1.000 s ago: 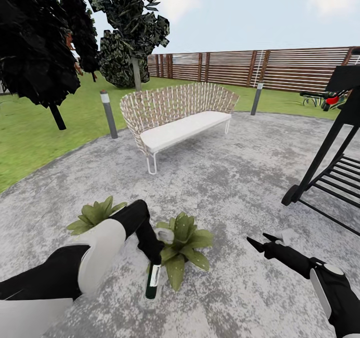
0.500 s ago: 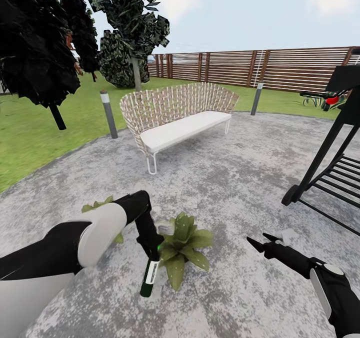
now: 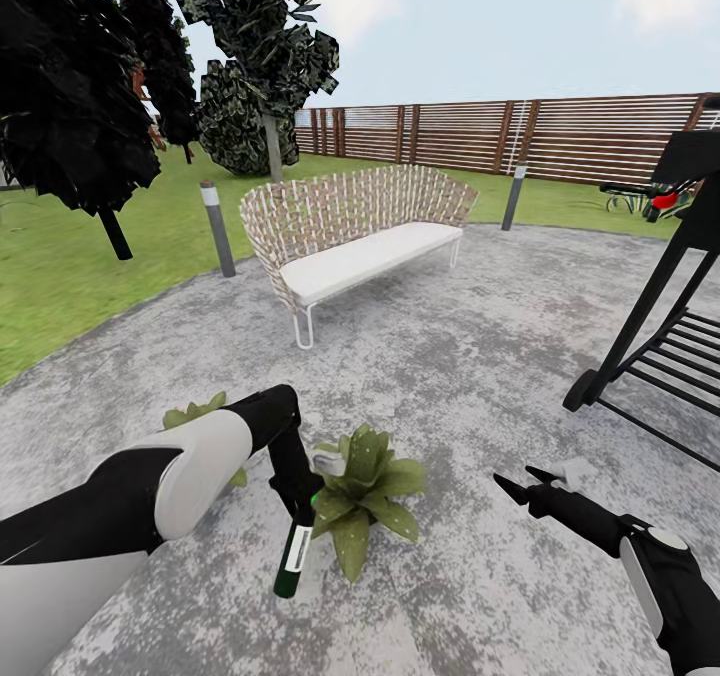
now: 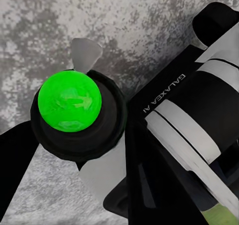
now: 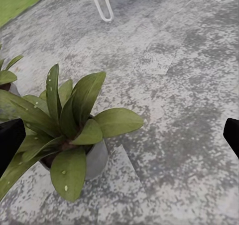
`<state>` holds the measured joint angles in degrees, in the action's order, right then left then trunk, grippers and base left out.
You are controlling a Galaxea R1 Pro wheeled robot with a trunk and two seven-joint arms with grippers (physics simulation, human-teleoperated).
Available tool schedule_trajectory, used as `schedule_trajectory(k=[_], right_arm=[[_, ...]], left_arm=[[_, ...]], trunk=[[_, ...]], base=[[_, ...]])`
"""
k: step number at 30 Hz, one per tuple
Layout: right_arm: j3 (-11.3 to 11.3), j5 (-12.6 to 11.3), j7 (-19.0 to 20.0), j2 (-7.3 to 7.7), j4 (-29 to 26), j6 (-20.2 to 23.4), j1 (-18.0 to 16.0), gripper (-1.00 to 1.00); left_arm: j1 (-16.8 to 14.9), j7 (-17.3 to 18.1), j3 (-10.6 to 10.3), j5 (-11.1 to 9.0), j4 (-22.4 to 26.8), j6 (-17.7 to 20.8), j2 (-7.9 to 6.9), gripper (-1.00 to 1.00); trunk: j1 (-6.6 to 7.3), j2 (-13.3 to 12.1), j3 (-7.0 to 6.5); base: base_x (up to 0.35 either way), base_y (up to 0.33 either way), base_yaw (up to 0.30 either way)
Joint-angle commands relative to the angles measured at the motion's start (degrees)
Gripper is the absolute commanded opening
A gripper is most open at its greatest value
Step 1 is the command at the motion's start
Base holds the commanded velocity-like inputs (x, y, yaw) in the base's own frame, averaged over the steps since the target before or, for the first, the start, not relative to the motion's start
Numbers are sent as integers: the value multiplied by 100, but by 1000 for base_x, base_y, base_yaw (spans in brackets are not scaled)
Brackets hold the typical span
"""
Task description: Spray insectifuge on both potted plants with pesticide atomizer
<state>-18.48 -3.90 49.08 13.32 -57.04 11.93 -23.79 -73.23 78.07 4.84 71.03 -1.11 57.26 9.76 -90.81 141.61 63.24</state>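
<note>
My left gripper (image 3: 303, 504) is shut on the pesticide atomizer (image 3: 293, 556), a slim dark-green bottle with a white label. The bottle hangs base-down and tilted, just left of the nearer potted plant (image 3: 366, 496). In the left wrist view its top (image 4: 69, 101) glows bright green between my black fingers (image 4: 15, 157). My left forearm hides most of the second potted plant (image 3: 196, 415). My right gripper (image 3: 522, 483) hovers open and empty to the right of the nearer plant. The right wrist view shows that plant (image 5: 69, 127) in its grey pot (image 5: 97, 160), close in front of the open jaws.
A wicker bench (image 3: 360, 236) stands ahead on the round grey paving (image 3: 470, 356). At the right is a black grill (image 3: 655, 301). Grey bollard lamps (image 3: 217, 228) mark the paving's edge, with lawn (image 3: 70, 276), dark trees and a slat fence (image 3: 560, 136) beyond.
My left arm has swung the bottle a little left and tilted it more, and the forearm has risen over the left plant. The right arm has not moved.
</note>
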Motion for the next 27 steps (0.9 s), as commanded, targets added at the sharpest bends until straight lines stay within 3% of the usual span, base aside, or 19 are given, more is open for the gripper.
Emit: schedule_trajectory(k=[1,7,16,27], right_arm=[[-7,-41,23,2,-1,55,-3,100],[-15,-41,23,4,1,50,-3,100],[-15,-41,23,4,-9,47,-3,100],[-7,-41,23,-4,-9,54,-3,100]], left_arm=[[2,25,54,60,1,57,-4,-100],[19,24,40,60,206,57,-20,-100],[19,24,26,60,219,57,-26,-100],[19,6,26,60,226,75,-35,-100]], trunk=[[1,2,5],[1,2,5],[1,2,5],[1,2,5]], base=[[0,0,0],[0,-37,0],[-49,-261,1],[-144,-252,120]])
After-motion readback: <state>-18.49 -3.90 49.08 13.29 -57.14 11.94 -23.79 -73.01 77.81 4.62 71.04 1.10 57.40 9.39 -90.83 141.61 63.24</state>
